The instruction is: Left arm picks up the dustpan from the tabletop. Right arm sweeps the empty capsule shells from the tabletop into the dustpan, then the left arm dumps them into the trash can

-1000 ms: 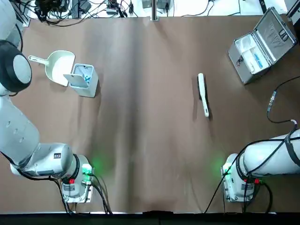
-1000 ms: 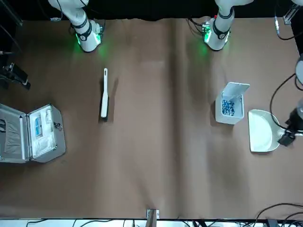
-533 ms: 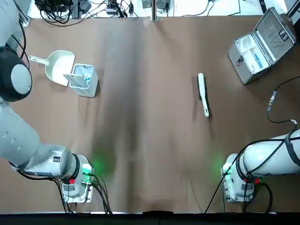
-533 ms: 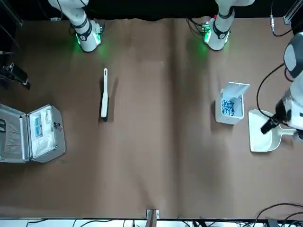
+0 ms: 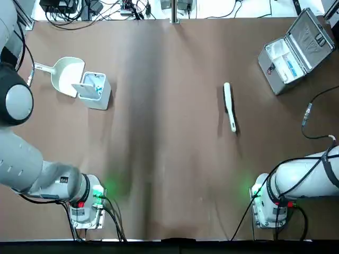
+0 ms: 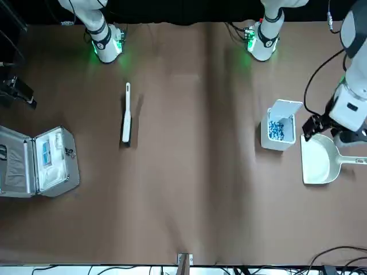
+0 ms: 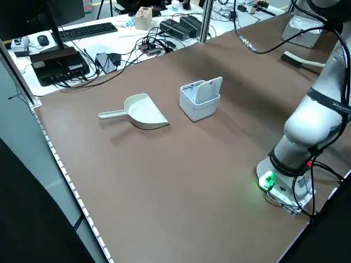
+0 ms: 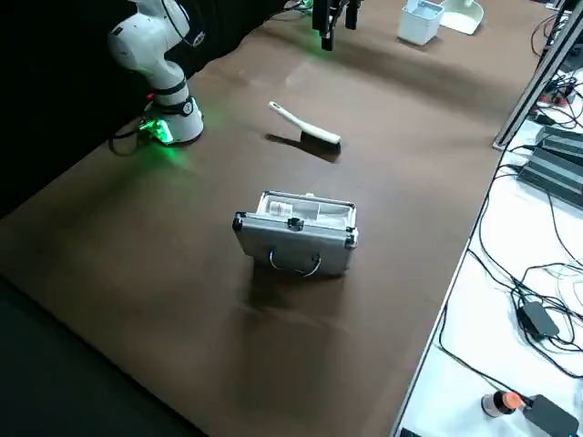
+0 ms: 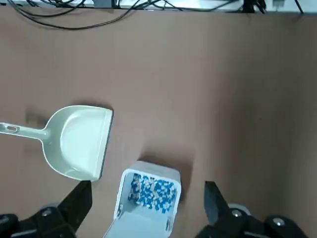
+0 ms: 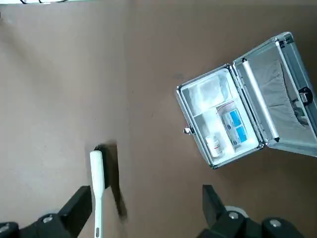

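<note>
I am holding both my grippers above the table with their jaws parted wide. My left gripper (image 9: 148, 184) is gripping nothing; its two fingers are standing well apart, and it is hanging in the air near the dustpan (image 9: 77, 141) and the trash can (image 9: 148, 198). My right gripper (image 10: 147, 188) is also spread wide and holding nothing, hovering above the table near the brush (image 10: 98, 186).

The dustpan is lying on the table toward my far left corner, just beside the trash can. Its wide pan is facing the can, and its handle is pointing away from it, toward the table's left edge. The trash can is standing upright with its lid (image 7: 209, 89) swung open, and blue and white bits (image 9: 152, 193) are filling part of it. The brush is resting between the trash can and the silver case (image 5: 285, 62), well apart from the can. The case is sitting open at my far right, with a small bottle (image 10: 214, 147) lying inside.
</note>
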Controlling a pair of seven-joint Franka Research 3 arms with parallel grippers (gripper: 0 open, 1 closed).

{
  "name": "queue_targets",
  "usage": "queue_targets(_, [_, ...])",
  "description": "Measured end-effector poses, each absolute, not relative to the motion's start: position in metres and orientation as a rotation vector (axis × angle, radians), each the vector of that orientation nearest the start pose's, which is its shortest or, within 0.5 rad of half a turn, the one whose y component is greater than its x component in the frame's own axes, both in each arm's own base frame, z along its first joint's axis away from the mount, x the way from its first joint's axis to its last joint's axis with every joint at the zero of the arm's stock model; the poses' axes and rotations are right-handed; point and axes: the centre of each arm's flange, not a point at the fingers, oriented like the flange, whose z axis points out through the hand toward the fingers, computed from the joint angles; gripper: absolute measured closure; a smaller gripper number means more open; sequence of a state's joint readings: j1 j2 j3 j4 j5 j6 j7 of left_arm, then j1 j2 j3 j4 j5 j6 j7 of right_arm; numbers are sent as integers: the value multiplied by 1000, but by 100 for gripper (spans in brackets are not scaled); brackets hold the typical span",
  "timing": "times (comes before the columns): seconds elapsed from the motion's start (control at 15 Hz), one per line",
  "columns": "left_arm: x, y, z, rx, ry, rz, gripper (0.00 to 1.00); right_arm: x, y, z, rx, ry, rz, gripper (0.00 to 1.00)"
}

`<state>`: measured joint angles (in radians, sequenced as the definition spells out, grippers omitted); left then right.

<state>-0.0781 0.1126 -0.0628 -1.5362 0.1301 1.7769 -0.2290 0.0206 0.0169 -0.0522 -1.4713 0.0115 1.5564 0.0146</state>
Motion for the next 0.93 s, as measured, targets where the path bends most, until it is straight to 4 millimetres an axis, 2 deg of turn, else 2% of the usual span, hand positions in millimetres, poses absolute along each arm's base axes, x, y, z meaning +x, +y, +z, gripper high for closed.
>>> queue_targets(0.13, [597, -74, 612, -3038, -26, -206, 0, 558, -16, 660, -3129, 70, -103, 1])
queue_targets(0.4, [585, -57, 634, -3061, 101, -171, 0, 558, -14, 660, -3129, 64, -98, 1])
queue_targets(0.53, [583, -44, 637, -3090, 85, -169, 0, 557, -7, 658, -3129, 45, -78, 1])
queue_targets(0.93, [583, -46, 633, -3097, 76, -152, 0, 557, -4, 659, -3129, 38, -76, 1])
